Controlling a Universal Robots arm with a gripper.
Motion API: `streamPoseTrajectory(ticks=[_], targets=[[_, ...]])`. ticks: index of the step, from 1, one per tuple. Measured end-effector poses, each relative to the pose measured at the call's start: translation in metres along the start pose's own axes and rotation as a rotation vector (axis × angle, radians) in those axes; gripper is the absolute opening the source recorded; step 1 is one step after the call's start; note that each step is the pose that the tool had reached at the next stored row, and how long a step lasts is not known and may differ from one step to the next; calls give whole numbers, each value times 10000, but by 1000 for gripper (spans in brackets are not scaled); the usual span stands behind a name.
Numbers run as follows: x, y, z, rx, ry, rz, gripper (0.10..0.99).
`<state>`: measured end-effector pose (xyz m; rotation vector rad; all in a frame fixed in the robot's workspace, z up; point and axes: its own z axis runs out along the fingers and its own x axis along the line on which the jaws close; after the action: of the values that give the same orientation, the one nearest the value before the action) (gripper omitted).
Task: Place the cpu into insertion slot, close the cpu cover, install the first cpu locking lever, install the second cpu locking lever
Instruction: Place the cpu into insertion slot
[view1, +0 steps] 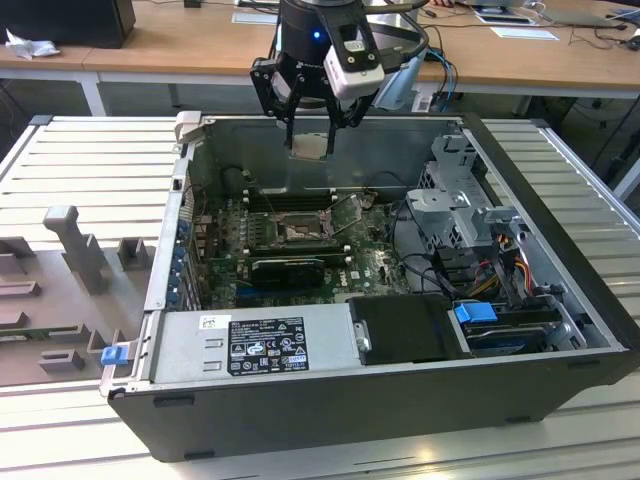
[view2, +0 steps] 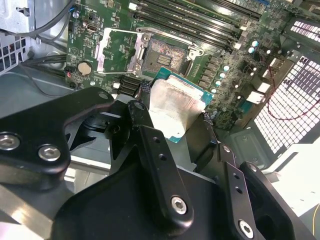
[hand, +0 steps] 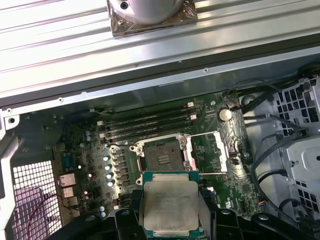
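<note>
above the open computer case (view1: 400, 410), the gripper (view1: 310, 137) hangs with its black fingers (view2: 150, 150) clamped on the cpu (view1: 308, 147), pinching the chip by two opposite edges. the pale metal face of the cpu (hand: 170, 205) carries faint print, too small to read. on the grey power supply (view1: 330, 335) at the case's near side are a white sticker (view1: 213, 322) and a black label (view1: 268, 345) with white lettering, also too fine to make out.

the cpu is in the air near the case's far wall, well clear of the motherboard (view1: 375, 262) below it. the insertion slot (hand: 161, 157) lies on the board with its dark pin field bare and nothing seated in it. the cpu cover (hand: 229, 150) is swung open, apart from the slot's frame and hinged at one side of it. long black memory slots (hand: 145, 125) run just beside the socket. inside the case are also bundled cables (view1: 510, 255), a silver drive cage (view1: 450, 195) and a blue-tabbed bay (view1: 475, 312) toward the exterior view's right. the case rests on a slatted metal table (view1: 90, 160).
</note>
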<state>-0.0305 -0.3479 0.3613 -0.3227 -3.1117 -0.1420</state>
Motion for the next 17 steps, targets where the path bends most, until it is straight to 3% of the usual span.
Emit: streamPoseTrajectory(ticks=[17], targets=[[0,0,2,-4,-18,198,529]])
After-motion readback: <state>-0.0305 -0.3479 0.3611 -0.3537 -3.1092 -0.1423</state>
